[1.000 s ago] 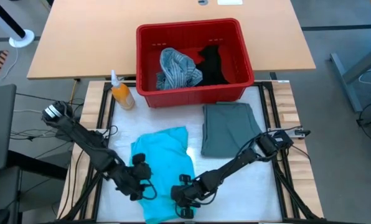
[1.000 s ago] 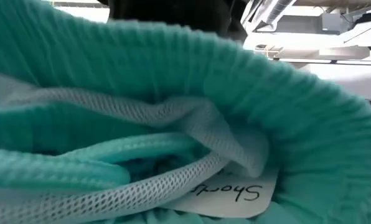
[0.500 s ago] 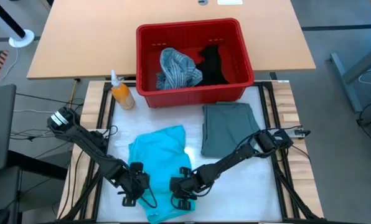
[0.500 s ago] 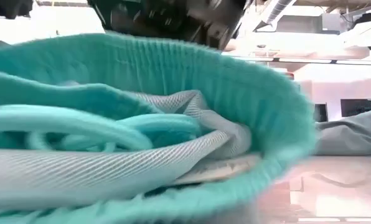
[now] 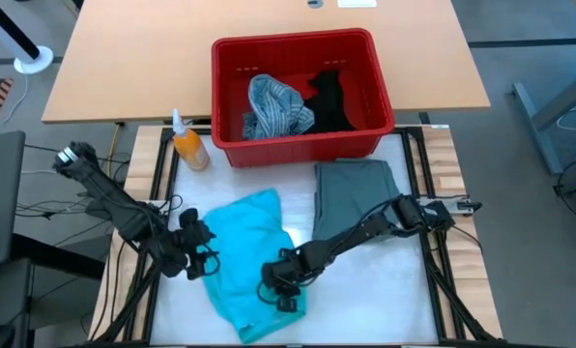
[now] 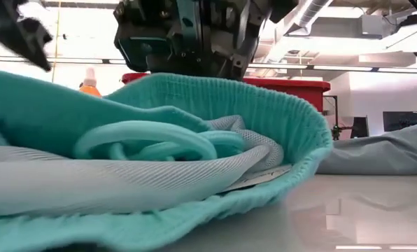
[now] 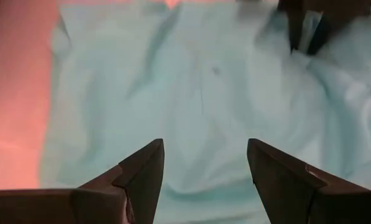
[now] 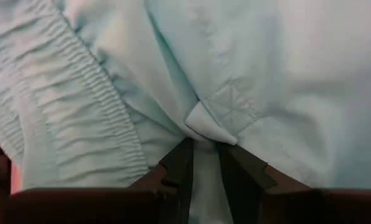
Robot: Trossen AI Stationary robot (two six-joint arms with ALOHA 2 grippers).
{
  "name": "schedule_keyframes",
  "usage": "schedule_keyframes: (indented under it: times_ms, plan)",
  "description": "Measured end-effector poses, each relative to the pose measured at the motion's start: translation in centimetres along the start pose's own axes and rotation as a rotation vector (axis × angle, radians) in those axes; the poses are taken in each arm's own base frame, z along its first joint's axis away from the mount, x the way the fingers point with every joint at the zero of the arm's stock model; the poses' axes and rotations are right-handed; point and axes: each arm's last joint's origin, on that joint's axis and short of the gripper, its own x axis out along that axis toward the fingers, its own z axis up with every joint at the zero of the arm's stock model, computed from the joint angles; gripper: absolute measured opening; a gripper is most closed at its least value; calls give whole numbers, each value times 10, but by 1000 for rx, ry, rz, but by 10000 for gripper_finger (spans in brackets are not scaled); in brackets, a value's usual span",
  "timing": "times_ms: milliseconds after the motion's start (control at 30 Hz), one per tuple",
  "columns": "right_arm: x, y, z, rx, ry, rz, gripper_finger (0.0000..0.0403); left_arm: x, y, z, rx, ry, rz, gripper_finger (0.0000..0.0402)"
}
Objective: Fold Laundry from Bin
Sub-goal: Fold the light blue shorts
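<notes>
Two dark robot arms work a pair of bright turquoise shorts (image 5: pixel 247 253) spread on the white desk (image 5: pixel 385 300), with the laundry bin behind them.

At the left, the left end effector (image 5: pixel 199 253) hovers at the shorts' left edge, its fingers (image 7: pixel 142 174) spread apart with nothing between them and turquoise cloth lying flat just ahead. An orange bottle (image 5: pixel 188 143) stands near the bin's left corner.

In the centre, the shorts lie mostly flat. From desk height the ribbed elastic waistband (image 6: pixel 250 98), a loose drawcord (image 6: pixel 149 140) and a pale mesh lining (image 6: pixel 124 175) are visible. The fabric looks light, limp and a little slick, likely to sag and slide rather than hold a crease. The thick waistband or a stitched seam looks like the surest place to take hold.

Just right of centre, the right end effector (image 5: pixel 280 285) presses into the shorts' near right part, its fingers (image 8: pixel 176 168) pinched on a small fold of cloth (image 8: pixel 210 127) beside a stitched reinforcement.

Farther right lies a grey-green garment (image 5: pixel 356 198), already folded flat. Beyond it, the red bin (image 5: pixel 293 43) sits on the wooden tabletop (image 5: pixel 133 58), holding a striped shirt (image 5: pixel 273 106) and a black garment (image 5: pixel 331 97).
</notes>
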Motion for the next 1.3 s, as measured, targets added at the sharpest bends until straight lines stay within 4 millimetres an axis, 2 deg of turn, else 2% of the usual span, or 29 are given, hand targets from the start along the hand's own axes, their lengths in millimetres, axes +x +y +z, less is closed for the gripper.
schedule_keyframes:
  times_ms: [200,300,467,600,733,900,1033,1100,1200,1300]
  plan:
    - [-13,-4,7,31,-17,14,107,34,12,-36,-18,90,-88,219]
    - [-25,-1,11,28,-47,26,107,45,20,-48,-12,127,-62,219]
    - [-48,1,18,28,-98,46,107,51,35,-56,36,195,40,219]
    - [-68,0,25,35,-141,57,107,54,44,-54,81,230,80,219]
    - [-86,-2,25,26,-131,47,107,55,48,-45,121,234,85,219]
    - [-102,1,22,-46,-117,33,107,40,48,-25,194,288,130,219]
    - [-100,-6,21,-94,-101,1,107,29,43,-8,228,237,148,219]
    - [-95,-15,22,-79,-138,-38,107,31,36,3,234,114,121,219]
    - [-85,-28,17,-23,-177,-91,107,44,29,26,228,-89,35,219]
    - [-71,-36,11,55,-238,-84,107,61,38,45,168,-140,0,219]
